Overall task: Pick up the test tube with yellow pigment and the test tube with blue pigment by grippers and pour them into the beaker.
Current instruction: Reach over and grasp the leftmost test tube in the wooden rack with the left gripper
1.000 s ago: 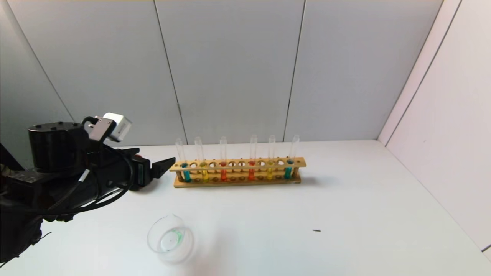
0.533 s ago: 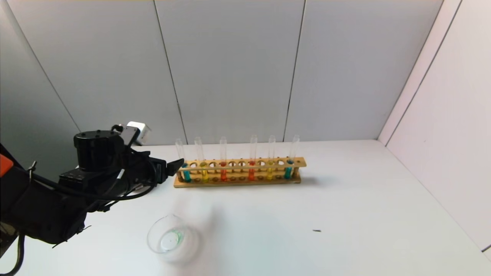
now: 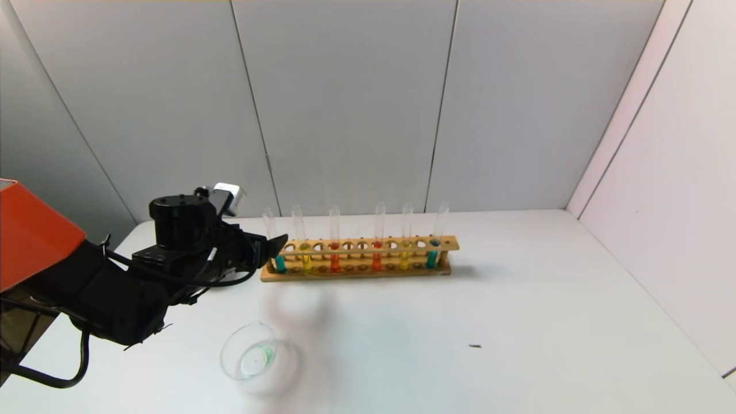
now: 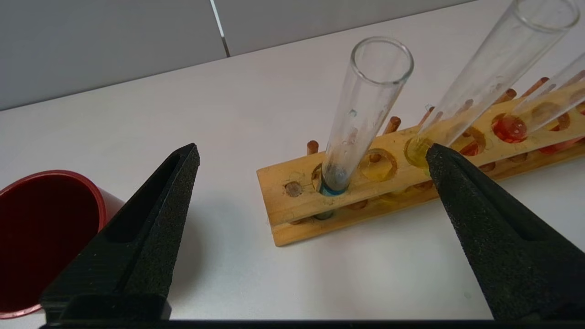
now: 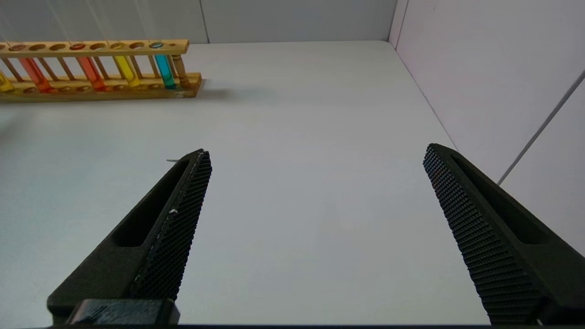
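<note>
Fingers of the left gripper spread wide around 1 blue test tube; 6 tubes stand in 1 rack, 1 beaker nearby.

You see the test tube with blue pigment upright in the rack's end hole, between the open jaws | test tube with yellow pigment tilted, beside one jaw tip | beaker well apart.
</note>
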### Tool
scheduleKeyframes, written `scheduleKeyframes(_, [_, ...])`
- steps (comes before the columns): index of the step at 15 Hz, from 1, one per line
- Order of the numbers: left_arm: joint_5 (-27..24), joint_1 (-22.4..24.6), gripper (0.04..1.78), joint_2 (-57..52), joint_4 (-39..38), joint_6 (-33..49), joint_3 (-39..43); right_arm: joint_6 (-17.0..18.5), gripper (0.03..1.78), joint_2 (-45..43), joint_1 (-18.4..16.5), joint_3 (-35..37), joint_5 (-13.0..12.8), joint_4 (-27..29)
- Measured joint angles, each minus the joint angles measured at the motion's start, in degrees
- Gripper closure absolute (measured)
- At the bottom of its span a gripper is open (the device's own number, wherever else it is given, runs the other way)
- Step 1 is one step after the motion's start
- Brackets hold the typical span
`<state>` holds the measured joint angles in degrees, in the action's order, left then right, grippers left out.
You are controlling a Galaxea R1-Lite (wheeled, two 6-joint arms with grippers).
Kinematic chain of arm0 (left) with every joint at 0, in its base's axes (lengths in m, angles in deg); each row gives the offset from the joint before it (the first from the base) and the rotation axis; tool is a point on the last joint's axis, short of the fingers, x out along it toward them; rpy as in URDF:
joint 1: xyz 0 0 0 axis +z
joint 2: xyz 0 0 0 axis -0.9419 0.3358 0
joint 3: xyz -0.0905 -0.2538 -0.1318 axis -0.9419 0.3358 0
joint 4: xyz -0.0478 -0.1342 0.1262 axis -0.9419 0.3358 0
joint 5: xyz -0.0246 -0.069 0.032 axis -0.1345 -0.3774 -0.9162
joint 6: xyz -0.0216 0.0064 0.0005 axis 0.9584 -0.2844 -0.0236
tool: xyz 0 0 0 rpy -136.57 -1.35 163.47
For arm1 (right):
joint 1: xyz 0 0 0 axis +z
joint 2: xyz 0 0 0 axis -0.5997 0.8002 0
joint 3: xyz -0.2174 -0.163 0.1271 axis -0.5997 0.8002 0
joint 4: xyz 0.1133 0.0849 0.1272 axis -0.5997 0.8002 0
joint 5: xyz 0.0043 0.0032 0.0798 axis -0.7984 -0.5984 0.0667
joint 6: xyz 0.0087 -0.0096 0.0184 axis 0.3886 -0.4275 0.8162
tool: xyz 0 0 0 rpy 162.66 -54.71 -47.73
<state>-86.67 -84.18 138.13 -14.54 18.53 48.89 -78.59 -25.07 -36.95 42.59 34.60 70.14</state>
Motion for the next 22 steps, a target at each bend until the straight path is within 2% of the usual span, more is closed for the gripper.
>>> scheduleKeyframes(9, [0.4, -0.4, 0.08, 3.1, 0.0, -0.1, -4.0, 0.0, 0.11, 0.0, 0.0, 0.0, 0.0, 0.0])
scheduleKeyframes(11, [0.9, -0.5, 0.14, 3.4, 0.0, -0.1, -4.1, 0.0, 0.11, 0.0, 0.0, 0.0, 0.0, 0.0])
scheduleKeyframes(14, [0.9, -0.7, 0.43, 4.0, -1.0, -0.2, -4.2, 0.0, 0.11, 0.0, 0.0, 0.0, 0.0, 0.0])
scheduleKeyframes(18, [1.0, -1.2, 1.16, 4.4, -1.2, -0.1, -4.5, 0.0, 0.11, 0.0, 0.0, 0.0, 0.0, 0.0])
scheduleKeyframes(20, [1.0, -1.3, 1.44, 4.5, -1.2, -0.2, -4.5, 0.0, 0.11, 0.0, 0.0, 0.0, 0.0, 0.0])
scheduleKeyframes(22, [1.0, -1.4, 1.51, 4.4, -1.2, -0.2, -4.4, 0.0, 0.11, 0.0, 0.0, 0.0, 0.0, 0.0])
